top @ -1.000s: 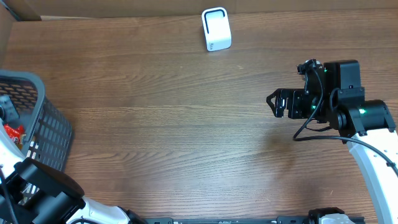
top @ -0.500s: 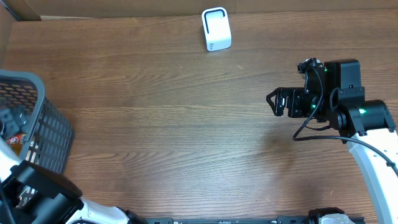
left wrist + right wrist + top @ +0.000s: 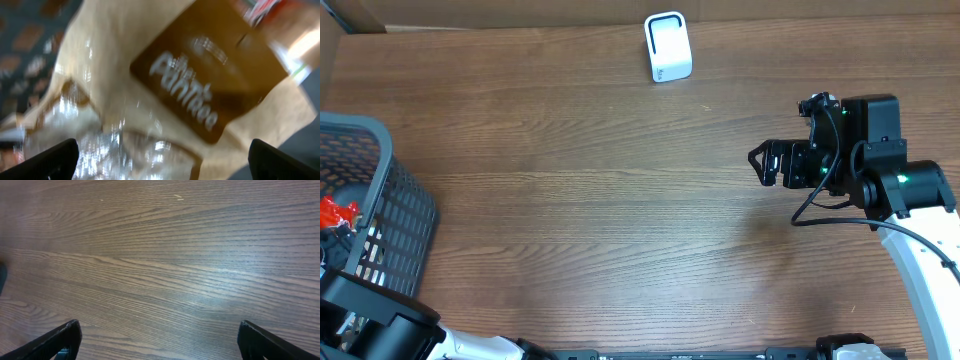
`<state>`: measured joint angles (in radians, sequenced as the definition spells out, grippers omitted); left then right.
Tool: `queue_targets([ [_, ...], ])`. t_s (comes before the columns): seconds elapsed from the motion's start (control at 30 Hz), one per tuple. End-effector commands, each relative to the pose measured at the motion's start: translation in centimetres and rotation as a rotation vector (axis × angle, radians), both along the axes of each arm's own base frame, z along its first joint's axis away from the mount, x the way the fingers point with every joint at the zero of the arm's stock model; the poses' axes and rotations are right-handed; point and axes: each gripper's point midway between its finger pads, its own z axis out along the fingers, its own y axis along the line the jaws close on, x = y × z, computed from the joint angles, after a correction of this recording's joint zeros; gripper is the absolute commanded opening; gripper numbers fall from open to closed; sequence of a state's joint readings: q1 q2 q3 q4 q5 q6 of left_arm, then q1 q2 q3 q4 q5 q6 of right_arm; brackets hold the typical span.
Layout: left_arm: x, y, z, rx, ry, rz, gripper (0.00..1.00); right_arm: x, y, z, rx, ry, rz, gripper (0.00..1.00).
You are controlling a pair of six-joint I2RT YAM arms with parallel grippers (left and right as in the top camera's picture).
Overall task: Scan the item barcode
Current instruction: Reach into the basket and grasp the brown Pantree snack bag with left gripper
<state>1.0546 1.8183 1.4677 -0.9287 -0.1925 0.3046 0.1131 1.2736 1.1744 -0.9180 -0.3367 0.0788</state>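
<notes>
The left claw (image 3: 162,162) hangs wide open over a blurred tan pouch (image 3: 100,75) with a brown label, lying in the basket (image 3: 395,205) at the bench's (image 3: 590,200) left edge. The right claw (image 3: 758,164) is open above the bench. A white scanner (image 3: 668,47) stands at the far edge.

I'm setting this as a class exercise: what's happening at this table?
The left gripper, open, hangs over a tan packet with a brown label, apparently inside the grey basket on the left. The right gripper, open, hovers over the wooden table. The white scanner stands at the far edge, no item at it yet.
</notes>
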Motion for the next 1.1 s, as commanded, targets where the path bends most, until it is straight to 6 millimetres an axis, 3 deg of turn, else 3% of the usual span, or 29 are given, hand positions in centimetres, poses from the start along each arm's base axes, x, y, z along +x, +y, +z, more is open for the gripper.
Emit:
queue_targets([
  [0.0,0.5,-0.5,-1.3,-0.025,-0.007,-0.098,0.99,0.3,0.3,1.0,0.009,-0.027,0.007,1.0],
  [0.23,0.3,-1.1,-4.7,-0.019,-0.007,-0.1,1.0,0.5,0.4,1.2,0.014,-0.04,0.009,1.0],
  [0.37,0.2,-1.1,-5.5,-0.011,-0.016,-0.086,0.99,0.6,0.4,1.2,0.014,-0.041,0.009,1.0],
  [0.43,0.3,-1.0,-5.4,-0.003,-0.029,-0.063,0.93,0.6,0.4,1.2,0.014,-0.041,0.009,1.0],
  [0.47,0.4,-0.9,-5.4,0.001,-0.036,-0.051,0.8,0.6,0.4,1.2,0.013,-0.041,0.009,1.0],
  [0.57,0.5,-0.8,-5.4,0.003,-0.041,-0.041,0.27,0.6,0.4,1.2,0.013,-0.041,0.009,1.0],
  [0.63,0.5,-0.8,-5.3,0.004,-0.041,-0.041,0.06,0.6,0.4,1.2,0.013,-0.042,0.009,1.0],
  [0.87,1.9,-0.2,-3.3,0.026,-0.07,-0.04,0.04,0.6,0.4,1.2,0.013,-0.042,0.009,1.0],
  [1.07,5.9,0.2,1.9,0.083,-0.111,-0.113,0.04,0.7,0.4,1.4,0.015,-0.051,0.009,1.0],
])
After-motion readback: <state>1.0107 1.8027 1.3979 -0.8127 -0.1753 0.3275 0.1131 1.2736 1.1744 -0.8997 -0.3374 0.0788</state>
